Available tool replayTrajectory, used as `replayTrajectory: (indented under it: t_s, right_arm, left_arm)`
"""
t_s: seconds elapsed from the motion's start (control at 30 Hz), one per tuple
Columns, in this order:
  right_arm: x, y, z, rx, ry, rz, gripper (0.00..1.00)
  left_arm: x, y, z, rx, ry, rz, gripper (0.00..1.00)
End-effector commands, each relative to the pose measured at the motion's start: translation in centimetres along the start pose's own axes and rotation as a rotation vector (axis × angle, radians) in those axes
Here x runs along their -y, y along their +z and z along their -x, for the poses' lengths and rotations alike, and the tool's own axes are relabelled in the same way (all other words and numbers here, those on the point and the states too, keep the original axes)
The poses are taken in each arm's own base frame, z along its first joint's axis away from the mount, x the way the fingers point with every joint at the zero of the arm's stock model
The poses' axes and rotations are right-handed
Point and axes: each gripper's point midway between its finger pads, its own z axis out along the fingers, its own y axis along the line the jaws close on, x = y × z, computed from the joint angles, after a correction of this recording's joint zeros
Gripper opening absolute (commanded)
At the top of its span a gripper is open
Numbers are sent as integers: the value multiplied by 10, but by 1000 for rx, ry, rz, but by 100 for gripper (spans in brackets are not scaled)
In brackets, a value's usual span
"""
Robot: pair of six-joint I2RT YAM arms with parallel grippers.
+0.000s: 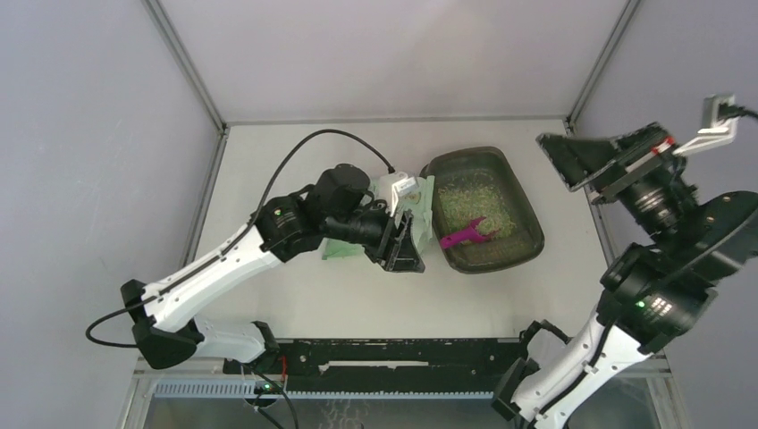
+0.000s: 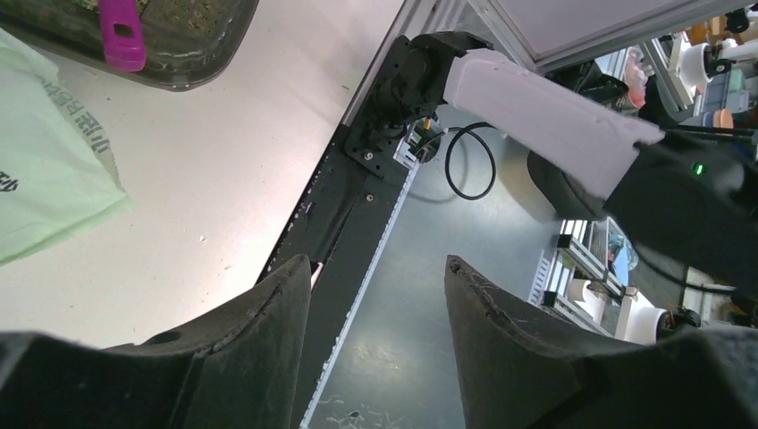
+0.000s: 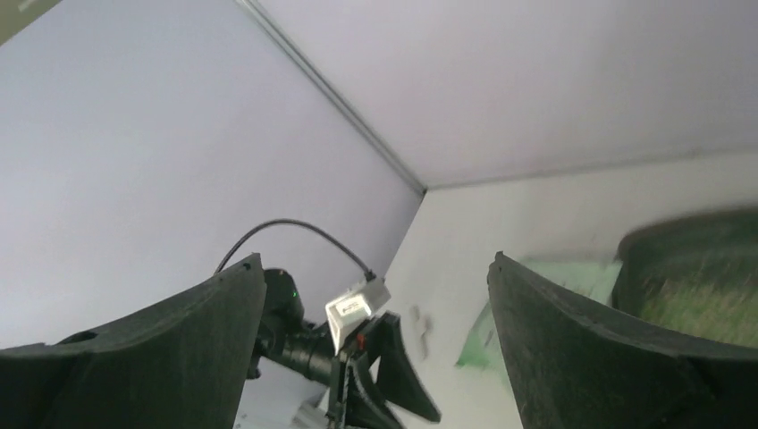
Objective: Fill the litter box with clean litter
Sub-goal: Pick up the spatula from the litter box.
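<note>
Right arm (image 1: 657, 299) raised, litter box (image 1: 493, 261) holding clean litter (image 1: 463, 198) and magenta scoop (image 1: 461, 237)

scoop (image 1: 465, 236) in litter box (image 1: 534, 234) | bag (image 1: 340, 250) just left of box

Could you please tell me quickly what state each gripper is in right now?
Left gripper: open, holding nothing.
Right gripper: open wide, holding nothing.
</note>
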Motion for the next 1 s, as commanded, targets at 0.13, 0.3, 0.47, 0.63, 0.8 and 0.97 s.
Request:
replayTrajectory:
  t_s: [0.13, 0.3, 0.47, 0.63, 0.8, 0.97]
  right_arm:
    - [-6, 11, 33, 30, -13, -12, 99]
    - [71, 2, 1, -18, -40, -336, 99]
    - [138, 9, -62, -212, -65, -497, 99]
    - [150, 51, -147, -430, 36, -315, 99]
    - [175, 67, -195, -515, 39, -457, 99]
    - [191, 71, -217, -423, 240, -457, 99]
  left_arm:
    - [7, -23, -2, 73, 27, -11, 61]
    - [4, -22, -4, 81, 23, -5, 61]
    - [-2, -11, -9, 79, -1, -16, 61]
    - [-6, -6, -10, 89, -12, -12, 61]
    - [-25, -10, -9, 120, -35, 36, 64]
    - [-61, -28, 9, 216, -104, 91, 75]
